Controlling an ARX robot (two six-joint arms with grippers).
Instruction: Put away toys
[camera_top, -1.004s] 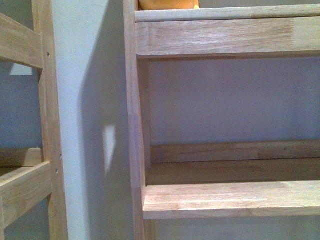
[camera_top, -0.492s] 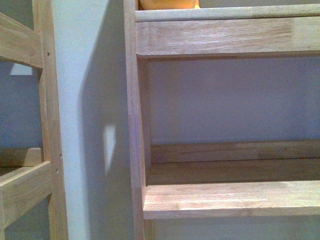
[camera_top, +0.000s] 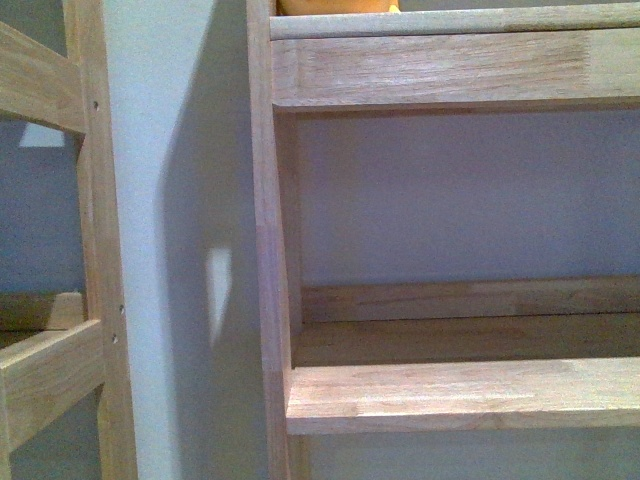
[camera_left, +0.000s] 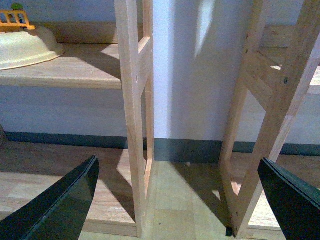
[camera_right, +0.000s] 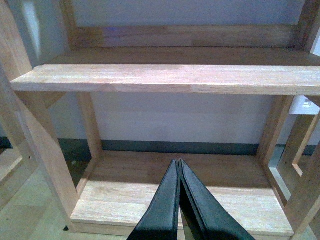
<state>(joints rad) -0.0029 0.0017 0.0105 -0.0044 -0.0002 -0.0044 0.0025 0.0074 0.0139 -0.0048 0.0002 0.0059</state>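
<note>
Pale wall, grey skirting and wood floor, with two bare wooden racks standing side by side and a narrow gap between them. The front view looks straight into the right-hand rack (camera_top: 275, 300): its middle shelf (camera_top: 460, 395) holds nothing, and on the shelf above (camera_top: 450, 70) a sliver of orange toy (camera_top: 335, 6) shows at the very top edge of the picture, behind the front rail. So the toy sits on the upper shelf, as far as I can tell, with most of it out of sight.

The left claw (camera_left: 175, 200) is spread wide with nothing between its fingers, pointing at the gap between the racks. The right claw (camera_right: 179, 200) is clenched tight on nothing, aimed at the lowest shelf (camera_right: 175, 200) of the right-hand rack, which is bare too.

My worry is the toy's seat. If it lies close to the rail, a knock on the rack from either arm could tip it off the front. The left claw, open that wide, is close to both racks' uprights (camera_left: 132, 115) and could catch one if it swings.

The only container is a cream bowl (camera_left: 25, 47) on the left rack's shelf, with a small orange fence-like piece (camera_left: 15, 19) just behind it; I can't see inside the bowl.
</note>
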